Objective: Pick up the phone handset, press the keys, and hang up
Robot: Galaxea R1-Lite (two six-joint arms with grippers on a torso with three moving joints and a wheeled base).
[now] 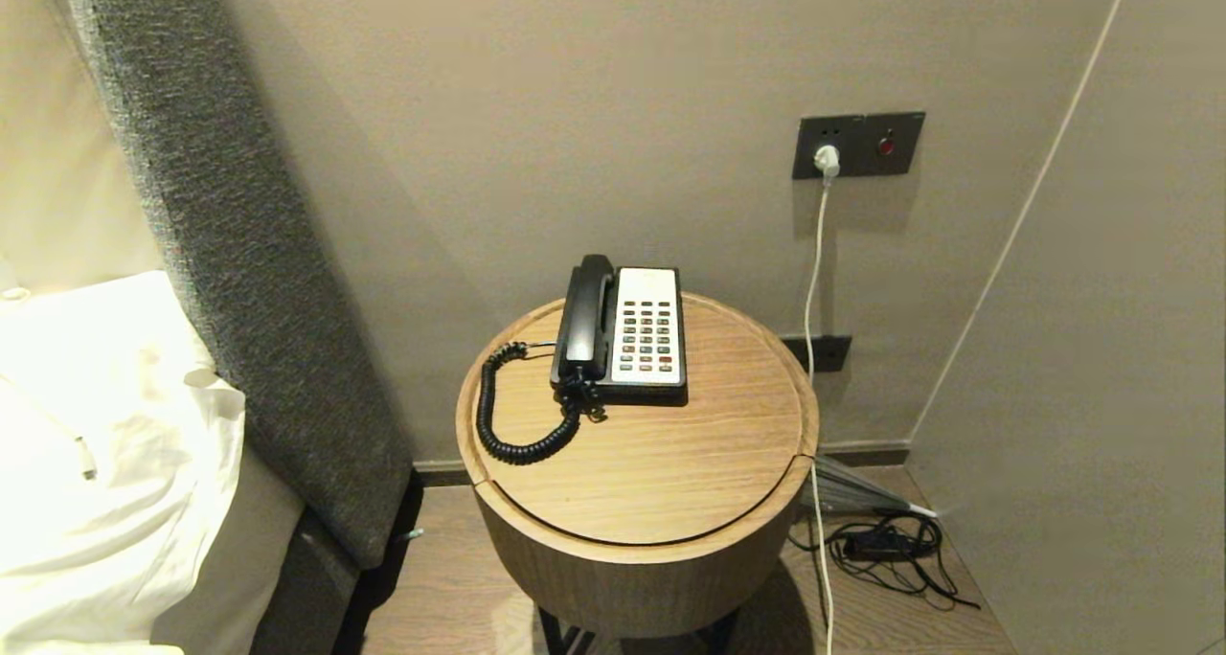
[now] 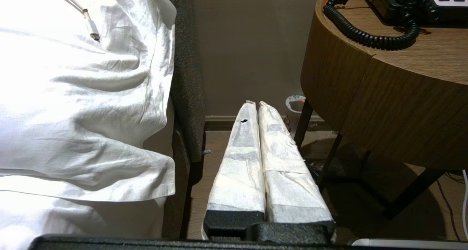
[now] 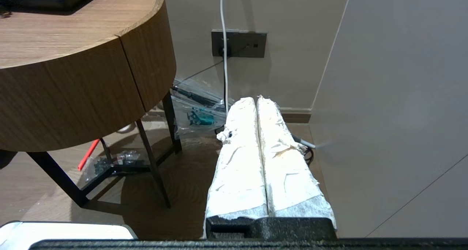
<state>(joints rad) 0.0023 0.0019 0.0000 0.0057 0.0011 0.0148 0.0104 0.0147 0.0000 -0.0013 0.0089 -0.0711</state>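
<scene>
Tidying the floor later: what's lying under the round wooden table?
Under the round wooden table, between its dark legs, lie a red stick and clear plastic bags. The tabletop hides the floor farther back.

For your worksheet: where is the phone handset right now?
In the head view, the phone handset lies cradled on the phone's left side, beside the keys, on the round wooden table.

Both arms parked low, neither shows up in the head cam. Left gripper (image 2: pixel 257 103) has its white-wrapped fingers (image 2: pixel 241 151) pressed together, nothing btwn them, pointing fwd and a bit down. Right gripper (image 3: pixel 256 98) same deal: wrapped fingers (image 3: pixel 283 158) closed up tight, empty, aimed fwd and slightly down.
</scene>
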